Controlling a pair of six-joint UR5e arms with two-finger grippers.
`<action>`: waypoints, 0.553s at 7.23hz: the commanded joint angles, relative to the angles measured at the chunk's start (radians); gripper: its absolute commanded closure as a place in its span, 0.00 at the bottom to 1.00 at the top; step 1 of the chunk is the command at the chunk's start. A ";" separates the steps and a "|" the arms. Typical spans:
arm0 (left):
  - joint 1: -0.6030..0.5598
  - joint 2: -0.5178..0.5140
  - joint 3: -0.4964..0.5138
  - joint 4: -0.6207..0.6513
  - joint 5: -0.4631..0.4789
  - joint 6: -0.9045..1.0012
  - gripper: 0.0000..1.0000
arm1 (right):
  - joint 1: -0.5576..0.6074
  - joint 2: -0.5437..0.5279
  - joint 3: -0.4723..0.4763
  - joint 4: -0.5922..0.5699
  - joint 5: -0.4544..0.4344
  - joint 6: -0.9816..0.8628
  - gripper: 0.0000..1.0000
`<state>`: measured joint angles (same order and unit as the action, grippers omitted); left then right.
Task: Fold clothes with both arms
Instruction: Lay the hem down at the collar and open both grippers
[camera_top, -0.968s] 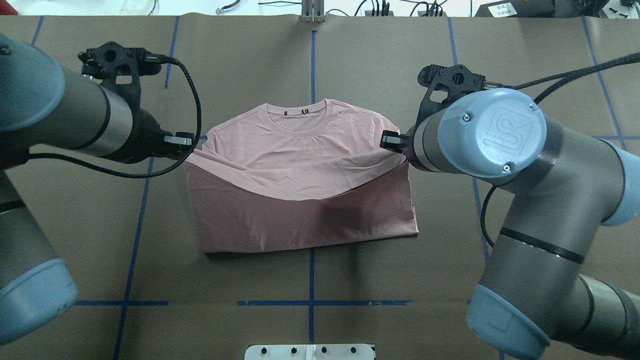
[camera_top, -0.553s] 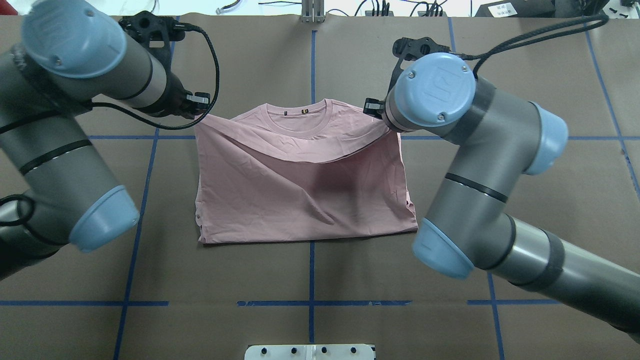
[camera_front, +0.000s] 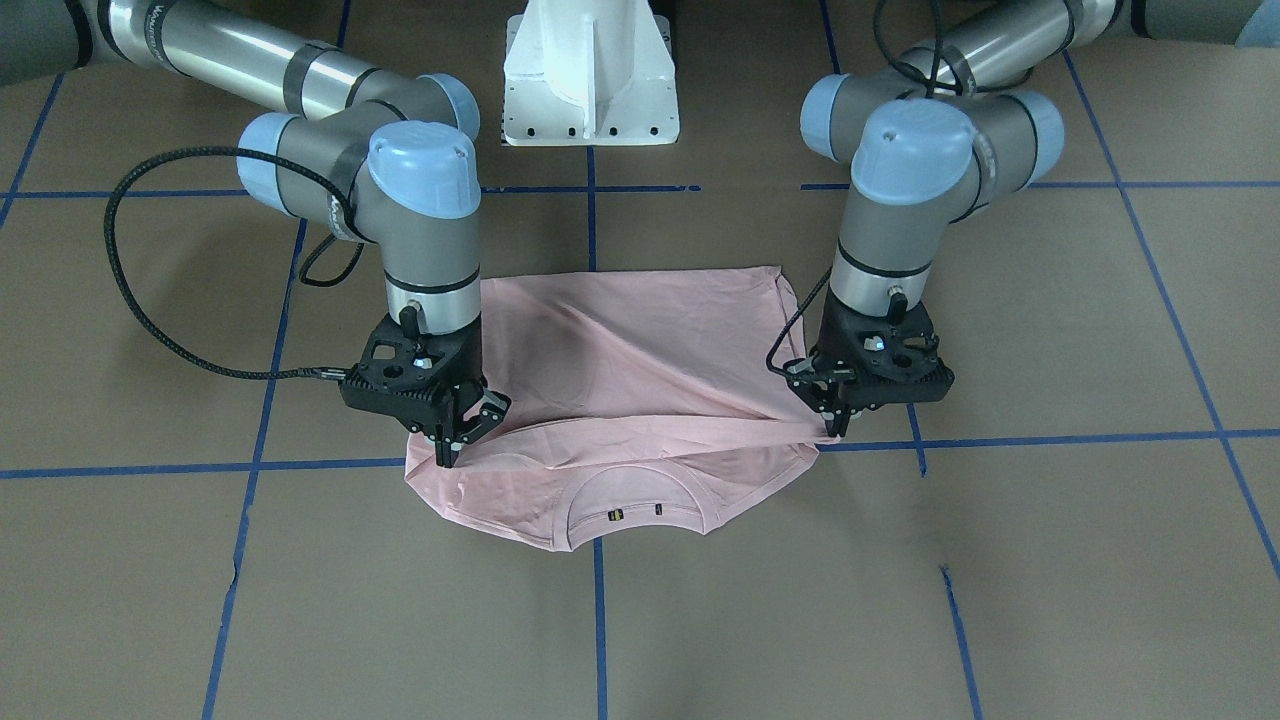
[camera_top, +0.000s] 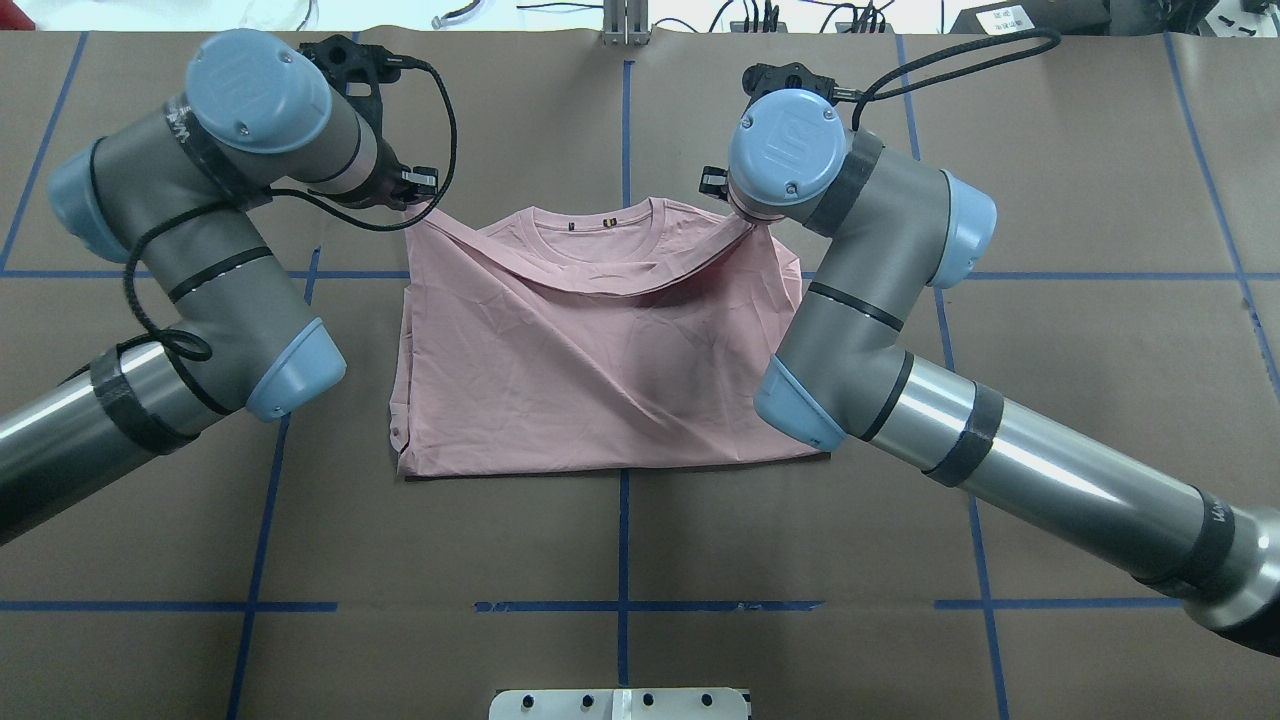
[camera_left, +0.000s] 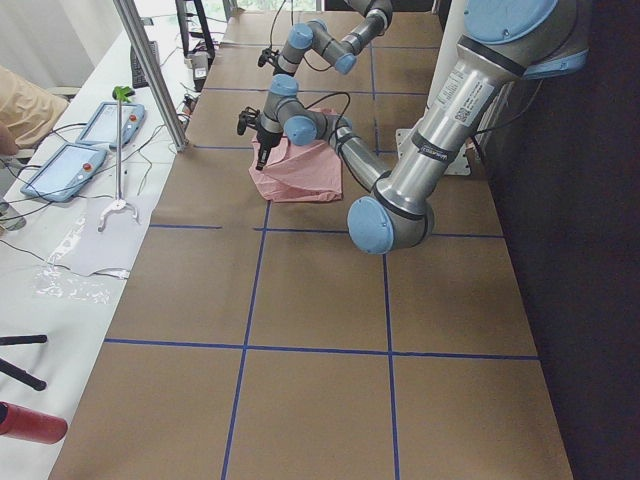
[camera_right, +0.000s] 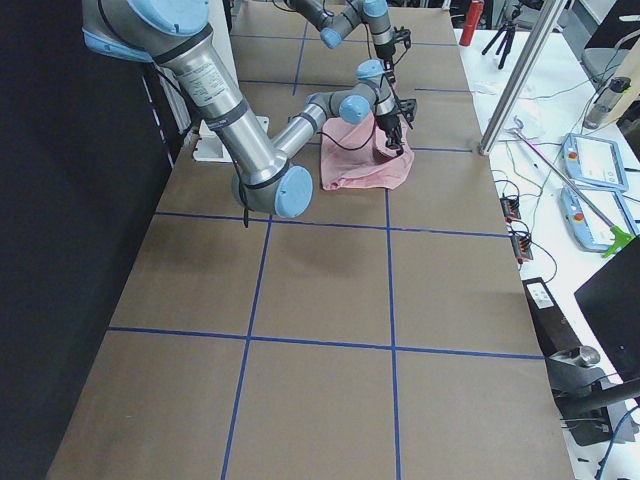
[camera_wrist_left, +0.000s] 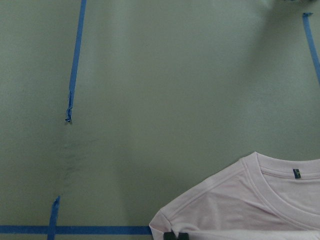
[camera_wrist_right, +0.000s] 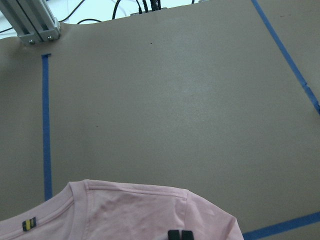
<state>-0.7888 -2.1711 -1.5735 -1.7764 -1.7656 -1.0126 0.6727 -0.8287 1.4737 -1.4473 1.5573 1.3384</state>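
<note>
On brown paper (camera_top: 1100, 150), creased pink T-shirt (camera_top: 600, 370)

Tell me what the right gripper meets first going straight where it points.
Pointing down and shut on a lifted edge of the T-shirt, the right gripper would likely meet that shirt's flat shoulder layer, then the table; height unclear.
</note>
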 joint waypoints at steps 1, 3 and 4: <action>0.017 0.010 0.087 -0.075 0.009 0.000 1.00 | 0.005 0.005 -0.062 0.018 0.001 -0.013 1.00; 0.048 0.016 0.089 -0.075 0.037 -0.007 1.00 | 0.014 0.003 -0.105 0.036 0.001 -0.016 1.00; 0.057 0.022 0.087 -0.077 0.037 -0.007 1.00 | 0.018 0.003 -0.137 0.076 0.001 -0.016 1.00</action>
<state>-0.7476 -2.1558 -1.4872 -1.8505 -1.7345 -1.0184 0.6846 -0.8246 1.3741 -1.4093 1.5585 1.3230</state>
